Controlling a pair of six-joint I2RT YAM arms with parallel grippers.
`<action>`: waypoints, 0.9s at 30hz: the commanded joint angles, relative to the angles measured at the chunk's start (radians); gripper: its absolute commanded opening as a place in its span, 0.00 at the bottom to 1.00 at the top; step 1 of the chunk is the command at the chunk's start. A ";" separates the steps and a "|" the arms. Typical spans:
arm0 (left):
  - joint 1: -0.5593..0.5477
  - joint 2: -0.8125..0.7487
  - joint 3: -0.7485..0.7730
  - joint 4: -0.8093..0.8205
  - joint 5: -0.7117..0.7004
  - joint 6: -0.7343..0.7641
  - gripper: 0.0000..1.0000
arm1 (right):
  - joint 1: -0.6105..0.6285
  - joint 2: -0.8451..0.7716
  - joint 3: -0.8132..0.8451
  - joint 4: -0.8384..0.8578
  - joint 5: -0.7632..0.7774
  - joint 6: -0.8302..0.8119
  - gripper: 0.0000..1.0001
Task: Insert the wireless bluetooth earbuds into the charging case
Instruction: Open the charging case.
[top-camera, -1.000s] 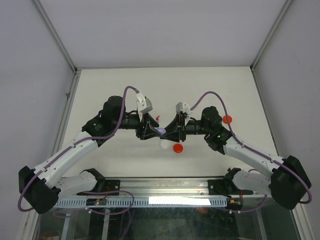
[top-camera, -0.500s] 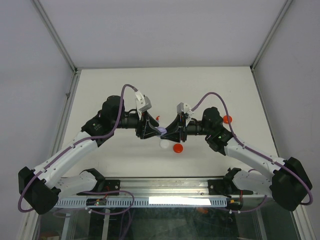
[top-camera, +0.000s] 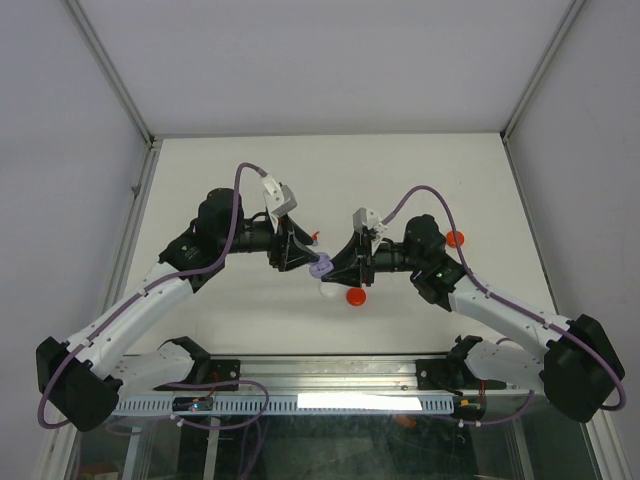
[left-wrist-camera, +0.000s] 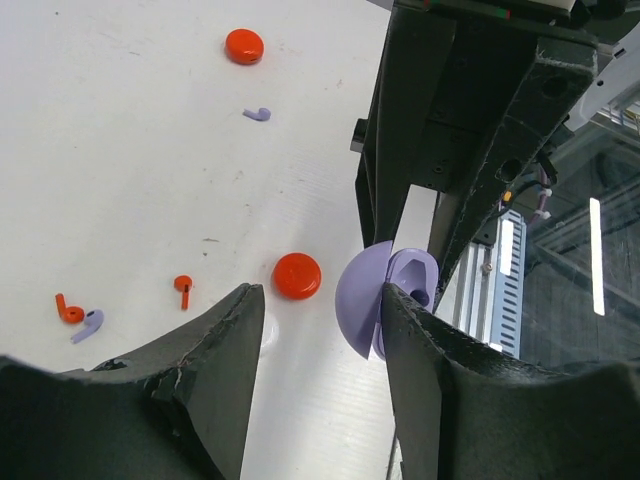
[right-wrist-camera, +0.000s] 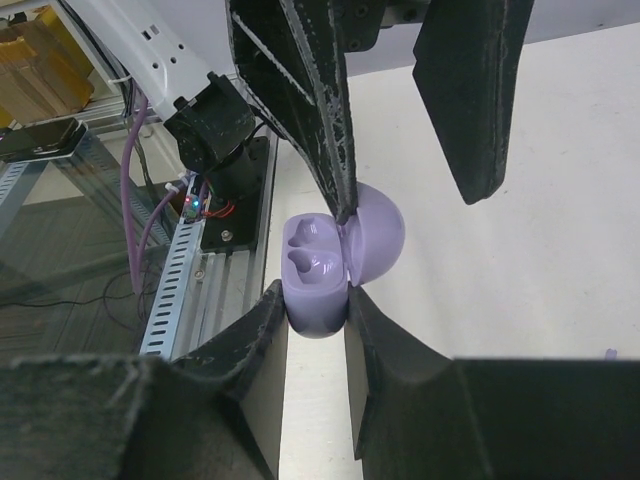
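The left arm (top-camera: 150, 295) has barely moved; the charging case (right-wrist-camera: 318, 262) hangs open between the arms. Right jaws clamp its base; left jaws half open, empty, one finger at the lid. Next, likely: fetch a purple earbud (left-wrist-camera: 257, 114) off the bench (left-wrist-camera: 120, 180).

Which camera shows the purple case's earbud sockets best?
Right wrist: the purple case faces it, open, both sockets empty. Left wrist shows mostly its lid from outside; top external shows only a small purple blob.
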 joint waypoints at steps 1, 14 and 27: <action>0.010 -0.021 0.006 0.057 -0.033 -0.019 0.51 | 0.005 -0.032 0.008 0.039 -0.045 -0.005 0.00; 0.010 -0.056 -0.028 0.077 -0.149 -0.112 0.61 | -0.007 -0.052 -0.022 -0.005 0.165 -0.013 0.00; 0.007 0.053 -0.079 0.095 -0.462 -0.327 0.62 | -0.019 -0.151 -0.124 -0.085 0.607 -0.021 0.00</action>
